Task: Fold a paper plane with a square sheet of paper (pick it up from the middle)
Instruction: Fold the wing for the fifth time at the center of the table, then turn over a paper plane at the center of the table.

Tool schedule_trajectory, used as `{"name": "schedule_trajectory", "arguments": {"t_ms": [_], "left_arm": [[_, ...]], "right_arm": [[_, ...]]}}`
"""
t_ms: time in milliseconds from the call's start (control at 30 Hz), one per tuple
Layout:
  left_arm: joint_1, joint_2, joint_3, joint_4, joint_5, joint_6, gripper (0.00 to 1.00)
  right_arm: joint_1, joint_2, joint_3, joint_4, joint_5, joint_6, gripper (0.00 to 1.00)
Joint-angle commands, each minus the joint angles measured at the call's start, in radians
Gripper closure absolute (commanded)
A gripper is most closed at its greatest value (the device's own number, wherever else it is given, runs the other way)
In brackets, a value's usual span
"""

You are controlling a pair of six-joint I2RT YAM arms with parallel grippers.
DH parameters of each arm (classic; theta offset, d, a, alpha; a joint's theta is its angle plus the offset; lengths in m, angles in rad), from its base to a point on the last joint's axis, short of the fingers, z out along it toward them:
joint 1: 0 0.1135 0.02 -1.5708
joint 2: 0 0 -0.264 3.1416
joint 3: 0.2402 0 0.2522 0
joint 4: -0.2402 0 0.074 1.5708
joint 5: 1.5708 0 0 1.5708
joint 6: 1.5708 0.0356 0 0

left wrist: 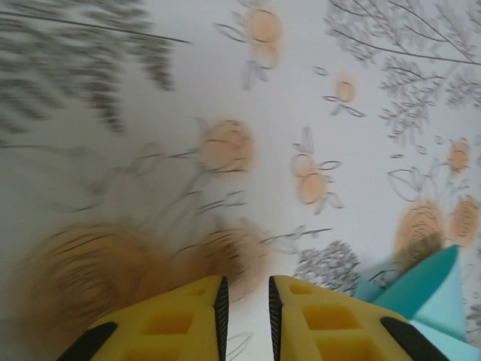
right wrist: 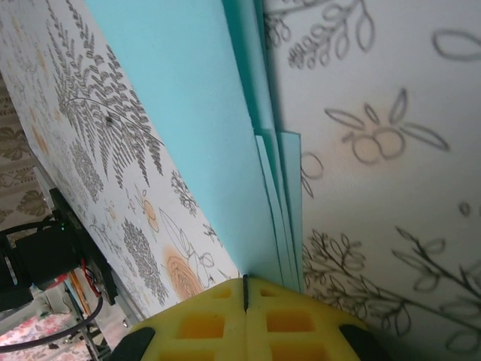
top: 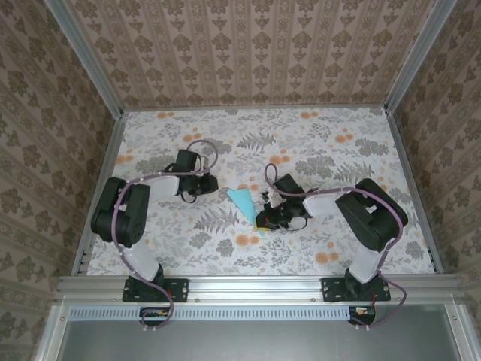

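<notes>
The paper plane is pressed under the right end effector

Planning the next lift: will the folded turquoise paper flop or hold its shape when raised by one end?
Probably holds fairly stiff: the paper plane shows several stacked layers along its fold. Likely very light, so a push could skid it across the flat tabletop. Thin edges may crease.

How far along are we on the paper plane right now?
Done: the main folds look made, giving a narrow, layered paper plane on the floral table. In hand: nothing; the right claw is shut and pressing down on the plane's stacked layers at one end; the left claw is slightly open beside the other end, holding nothing. Left: possibly a final crease; I cannot tell whether folding is complete.
</notes>
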Motion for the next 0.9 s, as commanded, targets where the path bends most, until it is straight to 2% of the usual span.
{"name": "schedule_trajectory", "arguments": {"t_ms": [0,100,167,300,433,567,667,867], "left_arm": [[-0.004,-0.111,0.045,-0.150,-0.114,0.021,0.73],[-0.040,-0.198,0.045,-0.210,-0.157,-0.004,0.67],[-0.080,-0.244,0.044,-0.250,-0.199,-0.045,0.62],[-0.203,-0.302,0.043,-0.323,-0.296,-0.176,0.52],[-0.340,-0.292,0.071,-0.380,-0.374,-0.305,0.41],[-0.477,-0.210,0.152,-0.434,-0.430,-0.408,0.32],[-0.544,-0.103,0.241,-0.477,-0.447,-0.442,0.29],[-0.582,0.085,0.411,-0.594,-0.446,-0.459,0.28]], "right_arm": [[0.008,-0.059,0.033,-0.093,0.032,0.027,0.88],[0.006,-0.134,0.057,-0.109,0.062,0.020,0.79],[0.004,-0.196,0.058,-0.135,0.113,0.012,0.70],[-0.014,-0.308,0.033,-0.208,0.289,-0.018,0.52],[-0.033,-0.406,-0.005,-0.269,0.478,-0.033,0.37],[-0.050,-0.471,-0.046,-0.307,0.603,-0.024,0.30],[-0.066,-0.500,-0.079,-0.316,0.645,-0.001,0.28],[-0.083,-0.528,-0.123,-0.308,0.652,0.027,0.27]]}}
